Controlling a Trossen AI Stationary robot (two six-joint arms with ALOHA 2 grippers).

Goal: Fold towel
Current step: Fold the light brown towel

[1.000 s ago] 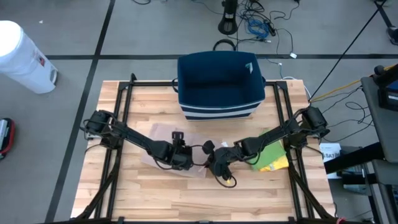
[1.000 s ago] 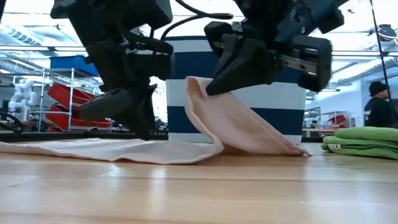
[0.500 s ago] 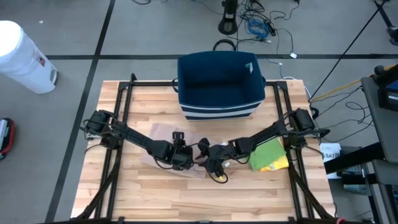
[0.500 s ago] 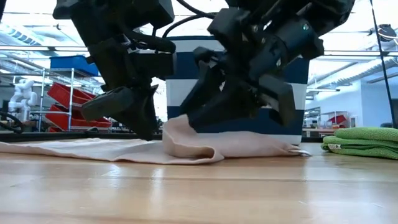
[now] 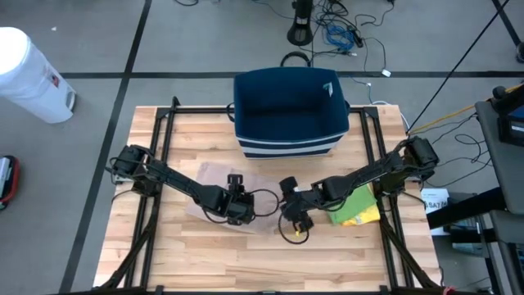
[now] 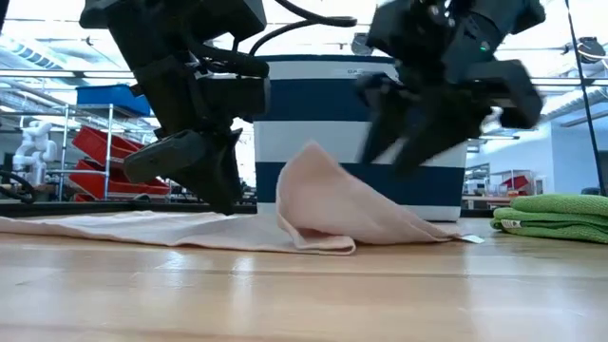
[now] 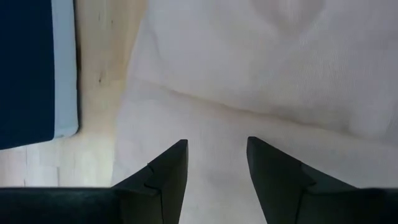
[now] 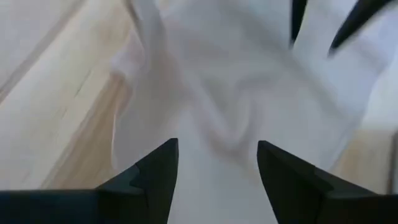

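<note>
Two grippers work close together over the front middle of the wooden table point(image 5: 188, 254). The right gripper point(image 8: 214, 165) has its fingers apart, with nothing between them; in the right wrist view the rumpled cloth lies under the gap but is not caught by it. In the low view this gripper point(image 6: 404, 142) hangs above the raised fold, not touching it. The left gripper point(image 7: 214, 165) also has its fingers spread, and its tips point down to the flat part of the cloth; in the low view the tip point(image 6: 223, 195) reaches the cloth surface, but I cannot tell if it presses.

The task's thing, a pale pink towel point(image 6: 323, 204), lies on the table between the two grippers. Its left part is flat on the wood, and its right part is thrown over on itself, making a peaked hump with a rolled edge at the front. In the high view the towel point(image 5: 214, 178) shows partly under the left arm.

Behind the towel stands a navy bin with white stripes point(image 5: 286, 111), at the back middle of the table. To the right, near the right arm, lie some green folded towels point(image 6: 556, 214), well apart from the pink one. A white cylinder point(image 5: 29, 74) stands on the floor beyond the table's left corner.
</note>
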